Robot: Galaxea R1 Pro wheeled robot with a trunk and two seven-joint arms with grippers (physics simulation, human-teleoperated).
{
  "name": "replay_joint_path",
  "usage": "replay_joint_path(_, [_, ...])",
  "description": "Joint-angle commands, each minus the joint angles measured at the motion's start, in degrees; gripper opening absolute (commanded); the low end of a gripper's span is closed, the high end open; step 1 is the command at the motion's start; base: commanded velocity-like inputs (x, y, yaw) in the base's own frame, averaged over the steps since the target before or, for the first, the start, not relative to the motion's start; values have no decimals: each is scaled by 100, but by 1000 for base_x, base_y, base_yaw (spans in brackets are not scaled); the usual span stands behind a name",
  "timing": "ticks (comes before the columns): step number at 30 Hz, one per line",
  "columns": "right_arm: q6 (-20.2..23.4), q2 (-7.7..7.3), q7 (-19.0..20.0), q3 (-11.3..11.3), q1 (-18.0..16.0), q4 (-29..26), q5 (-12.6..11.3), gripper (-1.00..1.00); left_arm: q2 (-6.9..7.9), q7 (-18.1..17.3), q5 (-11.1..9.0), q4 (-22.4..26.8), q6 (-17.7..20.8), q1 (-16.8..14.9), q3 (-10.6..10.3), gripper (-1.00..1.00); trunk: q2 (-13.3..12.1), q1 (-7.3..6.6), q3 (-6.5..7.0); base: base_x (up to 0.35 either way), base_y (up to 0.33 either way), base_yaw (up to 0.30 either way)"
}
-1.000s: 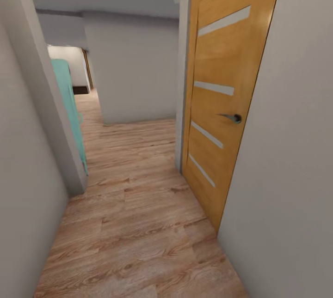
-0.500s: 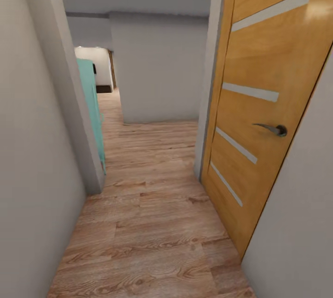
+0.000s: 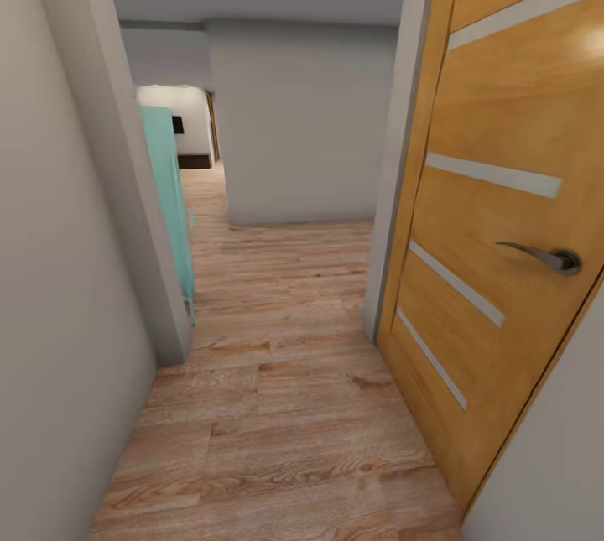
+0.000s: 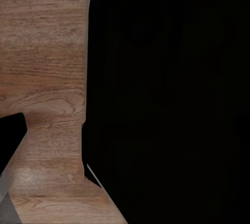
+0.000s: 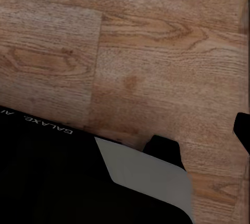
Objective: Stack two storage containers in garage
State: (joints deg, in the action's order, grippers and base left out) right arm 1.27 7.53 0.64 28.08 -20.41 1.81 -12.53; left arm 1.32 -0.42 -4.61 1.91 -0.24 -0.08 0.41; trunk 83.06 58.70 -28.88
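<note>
Containers aren't anywhere along this corridor; I'm rolling over the wood plank floor (image 3: 277,407) past an orange door (image 3: 503,214), arms hanging low for clearance, and I can't tell whether either gripper is open.

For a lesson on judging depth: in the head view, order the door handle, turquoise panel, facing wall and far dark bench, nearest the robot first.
1. Door handle, right, on the wooden door.
2. Turquoise panel, left side.
3. Facing wall, centre, ahead.
4. Dark bench, far room, left of centre.
</note>
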Motion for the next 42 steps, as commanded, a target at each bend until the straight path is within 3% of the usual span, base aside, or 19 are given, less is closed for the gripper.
replay_joint_path(1, [5, 3, 7, 49, -7, 12, -56, 100, 0, -4, -48, 2, -2, -1, 1, 100, 2, 3, -5, 322, 0, 0])
replay_joint_path(19, [6, 3, 7, 49, -7, 12, -60, 100, 0, -3, -48, 2, 1, -1, 1, 100, 2, 3, -5, 322, 0, 1])
replay_joint_path(33, [-100, 3, 7, 49, -7, 12, -65, 100, 0, -4, -48, 2, -2, -1, -3, 100, 2, 3, -5, 322, 0, 229])
replay_joint_path(42, [-106, -5, 7, 47, -7, 12, -65, 100, 0, -6, -48, 2, -2, -1, 1, 100, 2, 3, -5, 322, 0, 42])
